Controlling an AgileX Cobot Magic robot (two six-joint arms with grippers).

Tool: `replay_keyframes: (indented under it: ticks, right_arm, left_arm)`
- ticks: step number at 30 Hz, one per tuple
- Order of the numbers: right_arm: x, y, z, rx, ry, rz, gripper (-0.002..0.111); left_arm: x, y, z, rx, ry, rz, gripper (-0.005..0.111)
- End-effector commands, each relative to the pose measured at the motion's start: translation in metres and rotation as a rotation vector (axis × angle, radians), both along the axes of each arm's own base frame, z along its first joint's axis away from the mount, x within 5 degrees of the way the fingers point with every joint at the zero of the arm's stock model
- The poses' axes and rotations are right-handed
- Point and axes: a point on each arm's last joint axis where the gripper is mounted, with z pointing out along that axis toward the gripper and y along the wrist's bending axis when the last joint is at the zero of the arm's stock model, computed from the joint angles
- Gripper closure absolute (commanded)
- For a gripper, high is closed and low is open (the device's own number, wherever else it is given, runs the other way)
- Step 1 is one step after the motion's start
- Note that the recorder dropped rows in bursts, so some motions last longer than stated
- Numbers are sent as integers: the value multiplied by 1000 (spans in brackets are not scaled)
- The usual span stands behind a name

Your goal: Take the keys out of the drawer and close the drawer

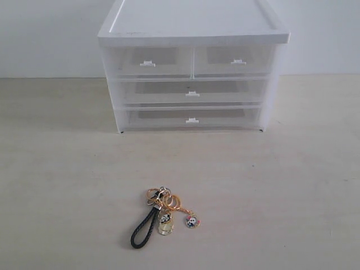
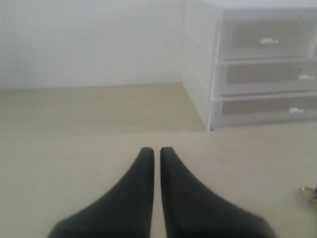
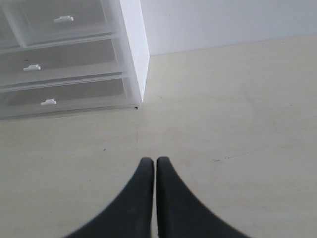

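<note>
Well in front of the drawer unit [image 1: 191, 35], keys [image 1: 163, 212] lie on the bench [image 1: 292, 197]. Top-left drawer [image 1: 147, 62] sits flush, seemingly closed. Left gripper [image 2: 154, 151] and right gripper [image 3: 151, 161] are pinched together, empty, off the unit's front corners. Both steps look done; next move calls for nothing beyond staying clear.

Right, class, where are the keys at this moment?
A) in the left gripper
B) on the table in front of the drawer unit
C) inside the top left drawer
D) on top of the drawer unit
B: the keys lie flat on the table, out in front of the closed drawer unit.
</note>
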Motion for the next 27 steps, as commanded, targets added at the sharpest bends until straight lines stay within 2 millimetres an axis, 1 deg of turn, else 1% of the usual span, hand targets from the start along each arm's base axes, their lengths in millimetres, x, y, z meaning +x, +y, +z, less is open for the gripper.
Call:
replay_keyframes:
  ticks: [1,27]
  right_arm:
    - [0,0,1,4,-11,-7,109]
    - [0,0,1,8,-11,-8,109]
  left_arm:
    - [2,1,-14,25,24,7,103]
    - [2,1,-14,44,25,9,103]
